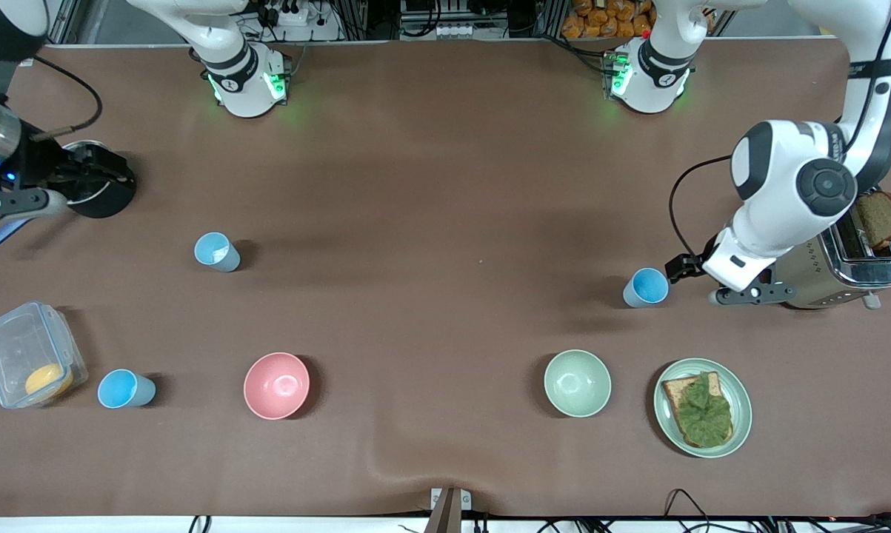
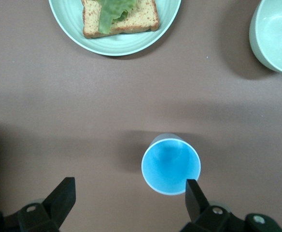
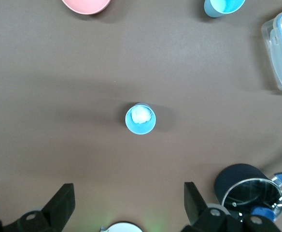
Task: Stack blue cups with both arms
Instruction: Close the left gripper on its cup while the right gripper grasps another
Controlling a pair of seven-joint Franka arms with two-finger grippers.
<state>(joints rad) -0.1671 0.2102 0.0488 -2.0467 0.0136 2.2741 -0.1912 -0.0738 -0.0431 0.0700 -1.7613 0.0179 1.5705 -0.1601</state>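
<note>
Three blue cups stand upright on the brown table. One (image 1: pixel 646 287) is toward the left arm's end. My left gripper (image 1: pixel 683 266) hangs open beside it; in the left wrist view the cup (image 2: pixel 171 164) sits just ahead of one finger (image 2: pixel 194 193), not between the jaws (image 2: pixel 130 187). A second cup (image 1: pixel 216 252) is toward the right arm's end and has something white inside (image 3: pixel 140 119). The third (image 1: pixel 125 389) is nearer the front camera (image 3: pixel 223 6). My right gripper (image 3: pixel 129 203) is open, empty and high over the table near the black pot.
A pink bowl (image 1: pixel 276 385) and a pale green bowl (image 1: pixel 577 383) stand near the front. A green plate (image 1: pixel 743 411) holds toast with lettuce. A toaster (image 1: pixel 852 266) is by the left arm. A clear container (image 1: pixel 23 355) and a black pot (image 1: pixel 101 192) are at the right arm's end.
</note>
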